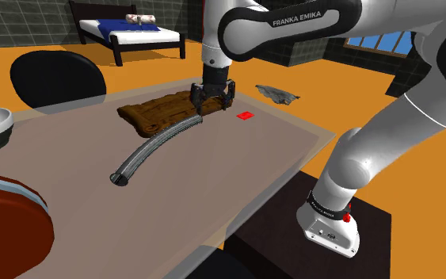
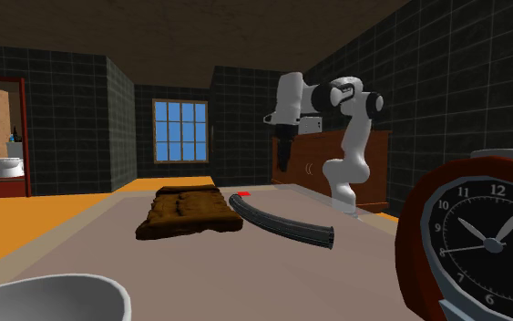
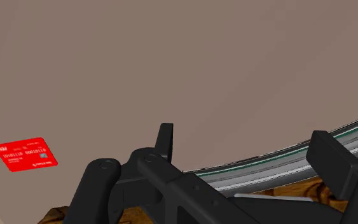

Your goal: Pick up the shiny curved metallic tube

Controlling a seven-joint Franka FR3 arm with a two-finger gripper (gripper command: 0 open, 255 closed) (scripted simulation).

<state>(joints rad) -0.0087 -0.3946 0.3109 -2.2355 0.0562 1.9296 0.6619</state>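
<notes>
Open gripper (image 1: 214,105) hung over one end of the curved tube (image 1: 154,145) on the table (image 1: 213,186)

The fingers (image 3: 165,135) stood apart and held nothing. The tube lay flat just beside a brown mat (image 1: 159,111), its long curve running from below the gripper toward the shoulder view's lower left. In the wrist view it lay just past the fingertips and seemed to run nearly along the line from finger to finger, not across it, so the wrist would likely need turning before going down. One finger covered part of the tube, the hand hid the end beneath it, and whether that end touched the mat was hard to tell
</notes>
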